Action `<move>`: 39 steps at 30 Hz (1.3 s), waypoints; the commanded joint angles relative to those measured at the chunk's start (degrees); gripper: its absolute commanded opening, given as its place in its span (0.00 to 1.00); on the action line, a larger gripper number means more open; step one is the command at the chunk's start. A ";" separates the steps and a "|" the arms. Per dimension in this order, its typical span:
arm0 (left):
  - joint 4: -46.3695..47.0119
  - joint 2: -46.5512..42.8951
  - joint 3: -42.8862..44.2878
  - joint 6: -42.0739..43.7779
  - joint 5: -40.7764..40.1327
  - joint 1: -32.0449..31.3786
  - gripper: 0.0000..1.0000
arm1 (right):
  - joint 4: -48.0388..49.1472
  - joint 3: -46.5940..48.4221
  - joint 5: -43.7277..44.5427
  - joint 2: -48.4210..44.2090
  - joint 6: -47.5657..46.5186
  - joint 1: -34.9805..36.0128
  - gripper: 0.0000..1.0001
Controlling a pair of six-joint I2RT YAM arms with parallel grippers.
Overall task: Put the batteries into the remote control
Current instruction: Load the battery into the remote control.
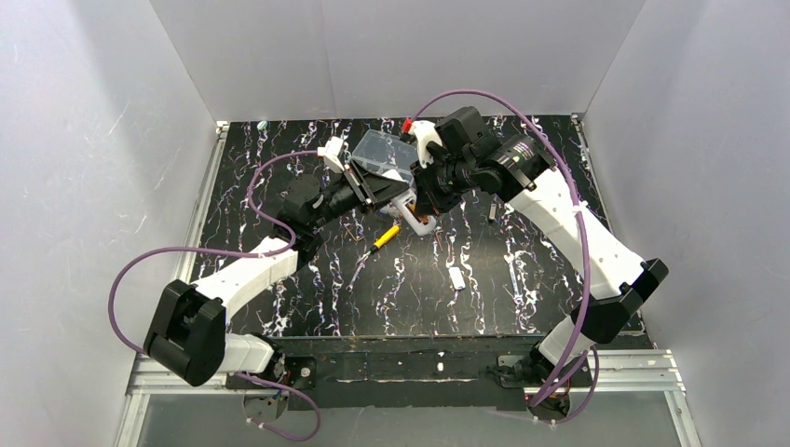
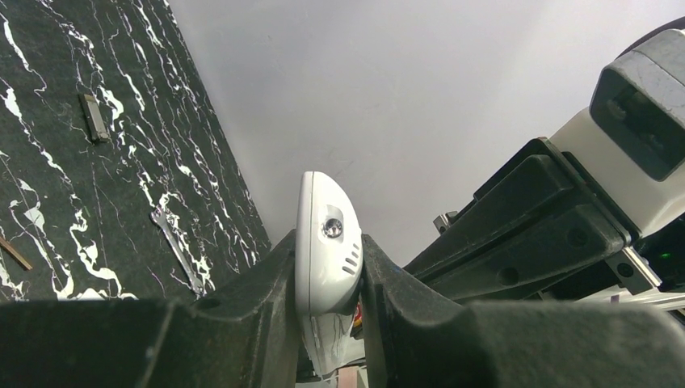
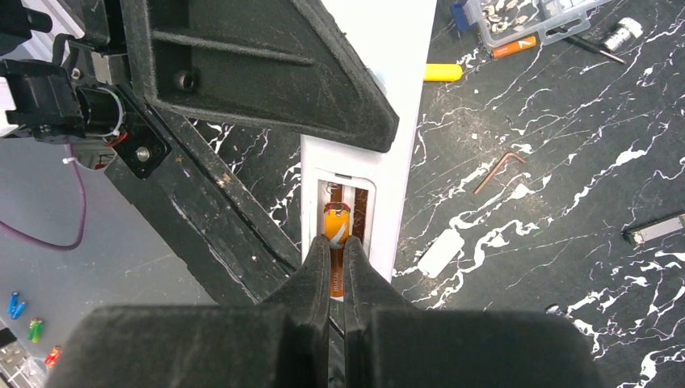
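The left gripper (image 2: 327,271) is clamping the remote control (image 2: 325,234) across its long edges, lifting it off the table (image 1: 522,298) toward the middle of the far edge. The right gripper (image 3: 338,252) is pinching one battery (image 3: 337,226), fingers nearly together, and pressing it into the open compartment in the remote's back. The slot beside it is looking empty. An orange cylinder (image 3: 514,47) is lying just beside the clear box (image 3: 533,20) near the far edge (probably the second battery, too small to be sure). The white plate (image 1: 456,277) is sitting on the table right of middle.

Handling guess: the battery is looking light, rigid and smooth-skinned, so it is likely slipping and rolling easily. It is best pinched across the barrel, leaving both ends free for the contacts. The remote is looking like light, hard, slick plastic, and the edge grip is keeping the compartment clear.
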 commanded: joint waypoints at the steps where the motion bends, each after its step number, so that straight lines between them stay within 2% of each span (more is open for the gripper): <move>1: 7.77 -0.69 3.36 -0.88 2.14 -0.59 0.00 | 0.85 1.27 -1.58 0.46 -0.11 0.23 0.05; 8: 8.20 -0.35 3.79 -1.40 2.27 -0.65 0.00 | 0.12 0.92 -1.17 1.32 -0.78 0.45 0.07; 16: 8.53 -0.23 3.50 -1.80 2.27 -0.68 0.00 | -0.97 1.31 3.09 2.03 -1.04 0.71 0.11; 19: 8.58 -0.03 3.60 -2.02 2.19 -0.70 0.00 | -1.22 1.42 4.16 2.01 -1.00 0.86 0.17; 23: 8.62 0.04 3.63 -2.17 2.00 -0.73 0.00 | -1.25 1.64 4.31 1.99 -0.66 0.82 0.20; 29: 8.84 0.39 3.43 -2.38 1.92 -0.76 0.00 | -0.70 1.57 2.95 1.59 0.31 0.86 0.30; 39: 9.51 0.78 2.73 -2.70 1.73 -0.76 0.00 | 2.35 1.39 -2.97 0.58 2.79 0.84 0.38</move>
